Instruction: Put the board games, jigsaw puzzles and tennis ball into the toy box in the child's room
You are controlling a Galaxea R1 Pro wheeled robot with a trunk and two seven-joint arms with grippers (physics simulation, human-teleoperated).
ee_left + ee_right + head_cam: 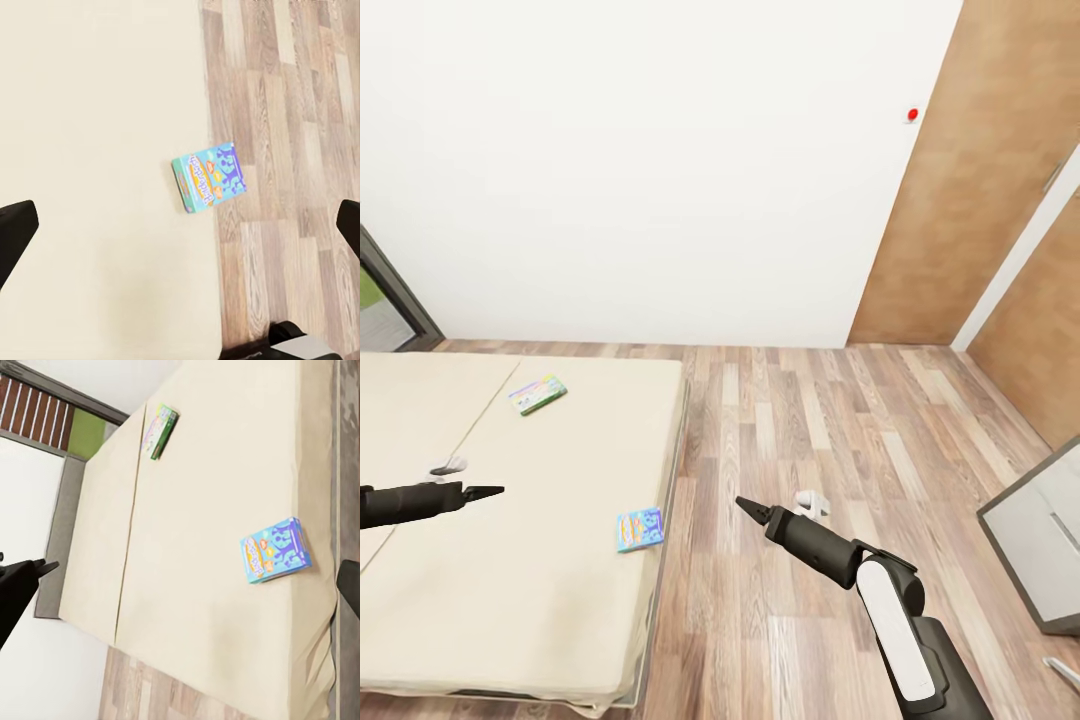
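Note:
Two board games lie on the beige bed (pixel 540 600). The small blue one (pixel 639 529) (pixel 210 177) (pixel 275 549) rests near the bed's floor-side edge. The green-edged one (pixel 538 394) (pixel 160 430) lies farther back. My left gripper (pixel 495 491) hovers over the mattress, left of the blue box and apart from it; its dark fingers (pixel 15 229) stand wide, so it is open and holds nothing. My right gripper (pixel 746 504) hangs over the wood floor beside the bed, its fingers (pixel 19 585) spread, open and holding nothing. The toy box, jigsaw puzzles and tennis ball are out of view.
A corner of a grey-white cabinet (pixel 1030 530) juts in at the right. Wood-panel doors (pixel 970 190) stand at the back right, and a dark-framed window (pixel 390 300) at the left. A small white part of my right arm shows over the plank floor between bed and cabinet.

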